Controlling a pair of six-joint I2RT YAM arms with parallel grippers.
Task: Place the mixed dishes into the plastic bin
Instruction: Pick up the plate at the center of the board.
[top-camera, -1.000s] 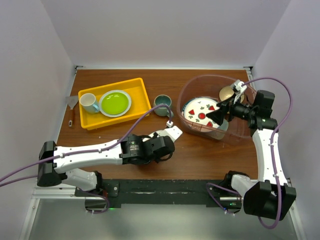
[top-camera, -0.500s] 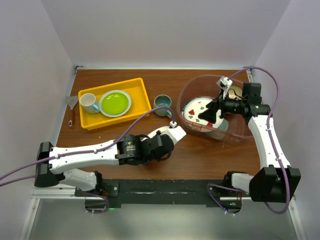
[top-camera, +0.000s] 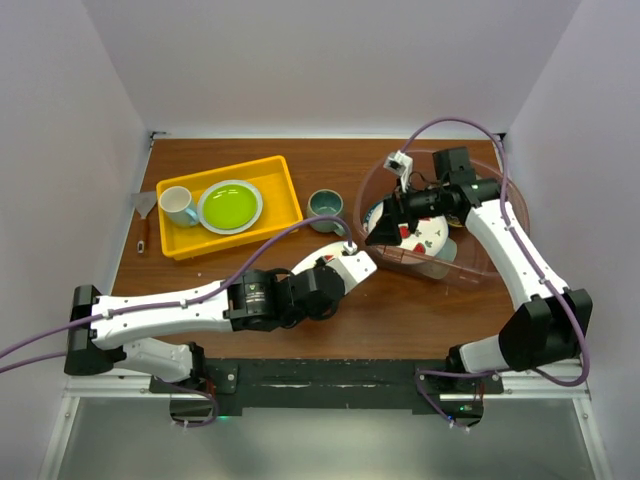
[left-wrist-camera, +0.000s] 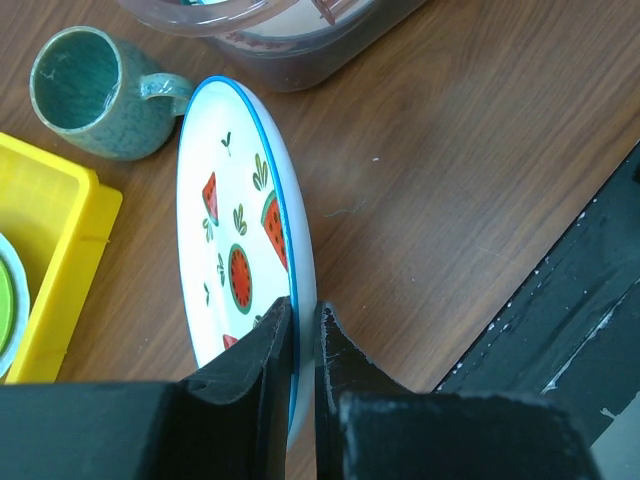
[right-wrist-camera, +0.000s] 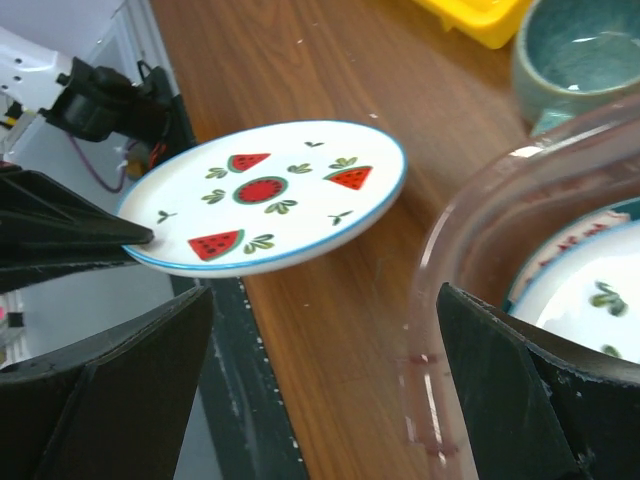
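My left gripper (top-camera: 340, 272) is shut on the rim of a white plate with red watermelon marks and a blue edge (top-camera: 356, 263), held above the table just left of the plastic bin (top-camera: 480, 265). In the left wrist view the left gripper (left-wrist-camera: 300, 306) pinches the plate (left-wrist-camera: 235, 240) edge-on. My right gripper (top-camera: 380, 230) is open and empty over the bin's left wall, facing that plate (right-wrist-camera: 265, 195). In its own view the right gripper (right-wrist-camera: 320, 400) is clear of the bin's rim (right-wrist-camera: 455, 260). Another patterned plate (top-camera: 428, 236) lies in the bin. The grey-green mug (top-camera: 325, 208) stands on the table. The tan bowl is hidden.
A yellow tray (top-camera: 282, 185) at the back left holds a white mug (top-camera: 178, 205) and a green plate (top-camera: 230, 207). A small scraper (top-camera: 145, 215) lies left of it. The table's near edge with its black rail (left-wrist-camera: 560, 290) is close to the held plate.
My right gripper has swung left across the bin to its left wall. My left gripper has carried the plate right and farther back, closer to the bin.
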